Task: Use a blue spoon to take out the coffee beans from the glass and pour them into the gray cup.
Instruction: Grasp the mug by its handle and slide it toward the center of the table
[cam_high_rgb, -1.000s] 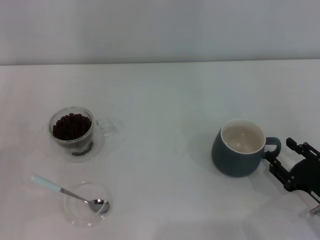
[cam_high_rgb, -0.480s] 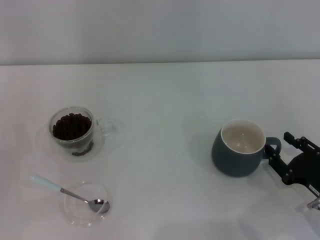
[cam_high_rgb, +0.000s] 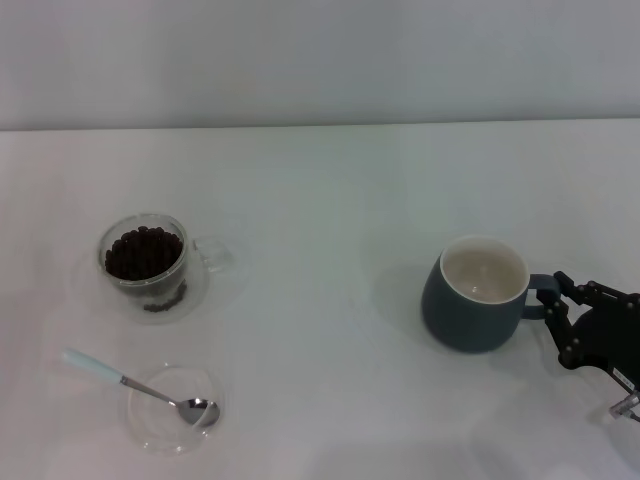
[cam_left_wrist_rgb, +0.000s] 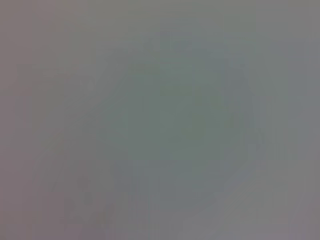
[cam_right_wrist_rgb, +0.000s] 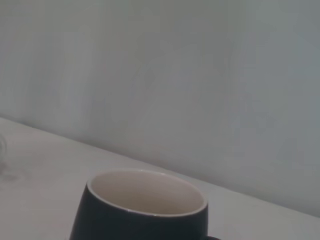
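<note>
The glass (cam_high_rgb: 128, 278) with the coffee beans (cam_high_rgb: 143, 251) stands at the left, its clear handle pointing right. The blue spoon (cam_high_rgb: 120, 379) lies in front of it, its bowl resting in a flat clear dish (cam_high_rgb: 150, 420) and its pale handle sticking out to the left. The gray cup (cam_high_rgb: 470, 310) stands upright at the right, its cream inside empty, and fills the low part of the right wrist view (cam_right_wrist_rgb: 142, 210). My right gripper (cam_high_rgb: 553, 295) is at the cup's handle with a finger on each side, closed in on it. My left gripper is out of view.
The white table (cam_high_rgb: 330, 200) runs back to a pale wall. A few loose beans (cam_high_rgb: 165, 300) lie under the glass at its front. The left wrist view shows only a blank grey surface.
My right gripper has moved left and a little up to the cup's handle, and its fingers have drawn together around it. The cup has shifted very slightly left.
</note>
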